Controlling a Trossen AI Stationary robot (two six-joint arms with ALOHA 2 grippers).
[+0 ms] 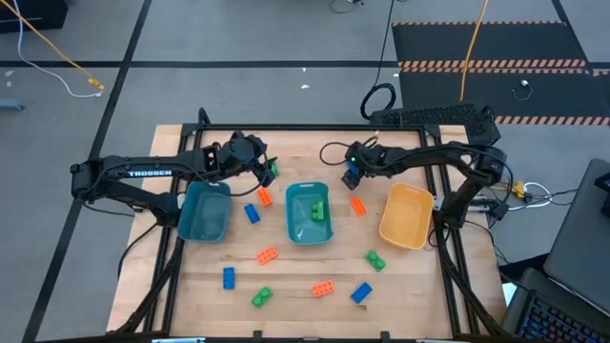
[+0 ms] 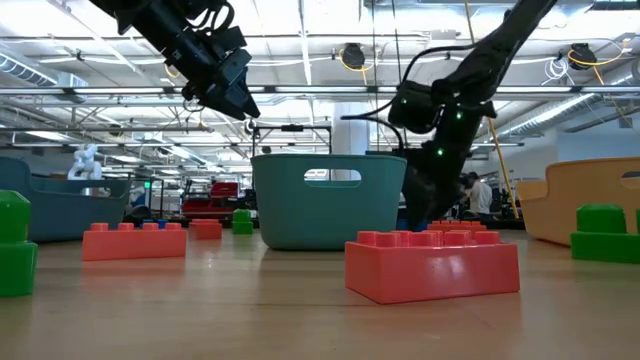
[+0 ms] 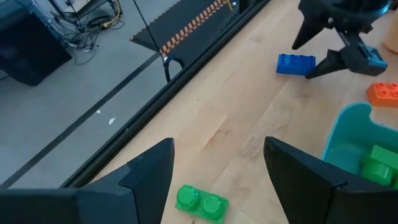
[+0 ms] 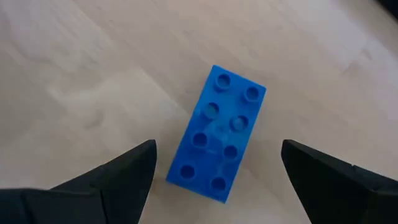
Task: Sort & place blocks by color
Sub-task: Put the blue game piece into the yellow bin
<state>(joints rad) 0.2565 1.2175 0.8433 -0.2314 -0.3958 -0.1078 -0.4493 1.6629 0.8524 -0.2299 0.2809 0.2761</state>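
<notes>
A blue block (image 4: 217,134) lies studs-up on the table at the far middle, between the open fingers of my right gripper (image 4: 217,149), which hangs just above it (image 1: 351,171) without touching. My left gripper (image 3: 219,146) stands open and raised near the far left (image 1: 265,164), with a green block (image 3: 201,202) on the table below it. Green blocks (image 1: 318,210) lie in the middle teal bin (image 1: 294,224). More orange, blue and green blocks lie scattered on the near half of the table.
A second teal bin (image 1: 205,211) stands left of the middle one, and a yellow-tan bowl (image 1: 408,216) to its right. Loose blocks include orange ones (image 1: 357,205) (image 1: 267,255), a blue one (image 1: 252,213) and a green one (image 1: 375,259). Bare wood lies along the far edge.
</notes>
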